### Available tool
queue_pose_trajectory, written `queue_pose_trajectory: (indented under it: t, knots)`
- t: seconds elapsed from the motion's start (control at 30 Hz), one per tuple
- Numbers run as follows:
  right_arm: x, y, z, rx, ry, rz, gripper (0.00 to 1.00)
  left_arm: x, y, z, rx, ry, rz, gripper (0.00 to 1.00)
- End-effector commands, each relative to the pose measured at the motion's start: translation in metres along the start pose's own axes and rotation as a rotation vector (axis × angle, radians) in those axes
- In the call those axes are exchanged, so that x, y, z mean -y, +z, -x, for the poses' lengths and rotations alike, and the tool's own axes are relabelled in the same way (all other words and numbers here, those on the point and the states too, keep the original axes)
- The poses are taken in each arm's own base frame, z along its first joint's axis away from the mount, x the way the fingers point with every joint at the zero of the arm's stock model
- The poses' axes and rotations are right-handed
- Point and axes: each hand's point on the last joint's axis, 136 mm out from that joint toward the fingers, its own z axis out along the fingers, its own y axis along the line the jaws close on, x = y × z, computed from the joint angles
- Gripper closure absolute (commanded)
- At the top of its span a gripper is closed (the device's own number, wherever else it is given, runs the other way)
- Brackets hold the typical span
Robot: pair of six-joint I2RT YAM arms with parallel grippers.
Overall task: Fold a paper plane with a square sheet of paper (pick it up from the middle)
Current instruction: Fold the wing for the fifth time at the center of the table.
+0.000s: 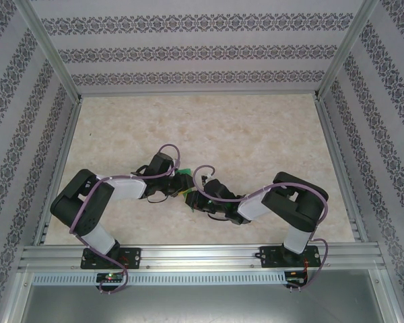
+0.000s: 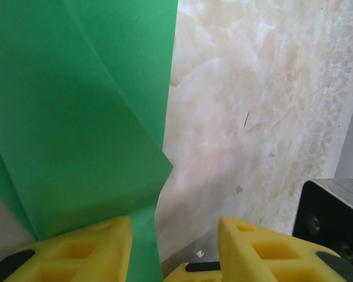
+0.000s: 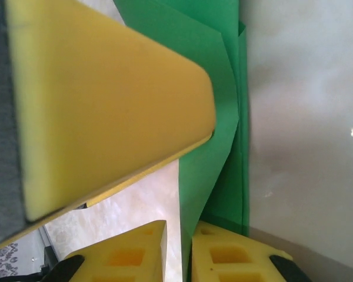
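Observation:
The square sheet of paper (image 2: 76,117) is bright green and folded into long overlapping layers with slanted creases, a narrow paper plane form (image 3: 223,117). In the top view a bit of green (image 1: 184,175) shows where both grippers meet over the table's middle. My left gripper (image 2: 175,226) stands open; the paper runs down along its left finger (image 2: 76,252), and bare table shows up to the right finger (image 2: 270,252). My right gripper (image 3: 179,229) is open by a narrow slit. The paper's edge sits in that slit against the right finger (image 3: 235,258). The left gripper's big yellow finger (image 3: 106,100) touches the paper from the left.
The beige marbled table (image 1: 242,134) spreads behind and to both sides of the grippers. Aluminium frame rails (image 1: 188,254) run along the near edge, and patterned walls (image 1: 188,54) close in the back and sides. A dark part of the other arm (image 2: 335,217) sits at the lower right of the left wrist view.

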Motion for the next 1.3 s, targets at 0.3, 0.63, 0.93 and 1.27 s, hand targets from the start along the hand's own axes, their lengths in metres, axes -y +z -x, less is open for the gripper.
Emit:
queue_pose_trajectory:
  t: [0.3,0.63,0.93,1.27]
  knots:
    - [0.050,-0.014,-0.022,-0.071,0.083,-0.196,0.84,0.001,0.003,0.007,0.000,0.022,0.001,0.57]
    - [0.064,-0.018,-0.033,-0.105,0.136,-0.255,0.90,-0.002,0.004,0.006,-0.008,0.011,0.018,0.59]
    - [0.055,-0.026,-0.033,-0.115,0.073,-0.286,0.81,-0.005,0.005,0.005,-0.018,0.010,0.028,0.60]
    - [0.066,-0.030,-0.040,-0.146,0.013,-0.370,0.88,-0.005,0.005,0.005,-0.021,0.009,0.033,0.60]
